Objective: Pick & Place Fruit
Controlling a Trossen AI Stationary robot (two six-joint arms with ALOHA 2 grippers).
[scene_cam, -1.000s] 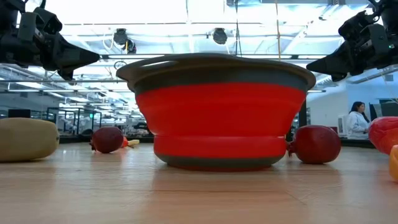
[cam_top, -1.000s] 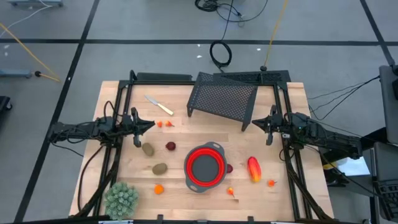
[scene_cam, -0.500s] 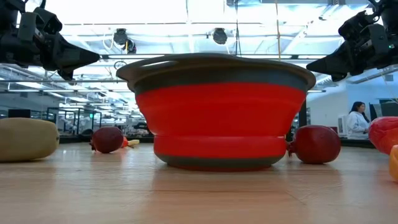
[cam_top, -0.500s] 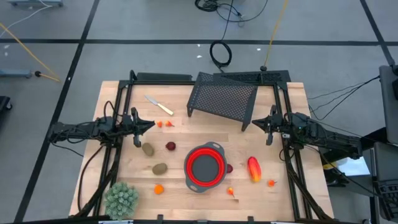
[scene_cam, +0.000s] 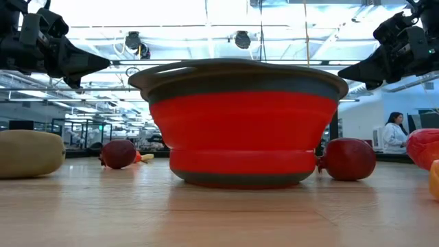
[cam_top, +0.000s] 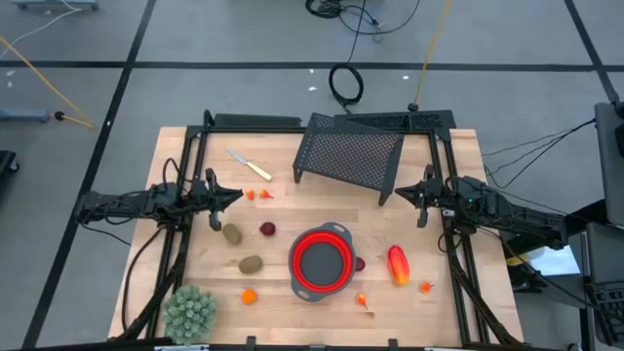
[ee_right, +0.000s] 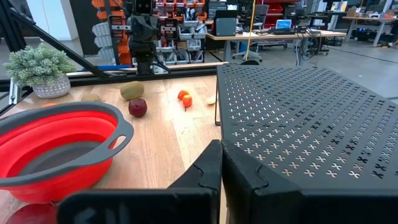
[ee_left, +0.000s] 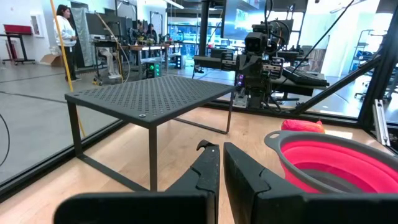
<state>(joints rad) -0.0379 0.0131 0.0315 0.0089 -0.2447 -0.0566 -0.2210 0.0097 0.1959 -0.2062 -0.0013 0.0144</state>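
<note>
The toy fruits lie on the wooden table around a red collapsible bowl (cam_top: 320, 263). Left of the bowl are two brown kiwis (cam_top: 232, 234) (cam_top: 251, 264) and a dark red fruit (cam_top: 267, 229). Another dark red one (cam_top: 360, 263) touches the bowl's right side, with a longer red-orange fruit (cam_top: 398, 264) beyond it. Tiny orange pieces (cam_top: 250, 295) (cam_top: 362, 300) (cam_top: 425, 287) (cam_top: 255, 194) are scattered about. My left gripper (cam_top: 234, 193) hovers shut over the table's left part, above the orange pieces. My right gripper (cam_top: 400, 193) hovers shut at the right, beside the rack's corner.
A black mesh rack (cam_top: 351, 153) stands on thin legs at the far middle of the table. A small knife (cam_top: 250, 164) with a yellow handle lies to its left. A pale green spiky plant ball (cam_top: 190, 312) sits at the near left corner. People show in the room behind.
</note>
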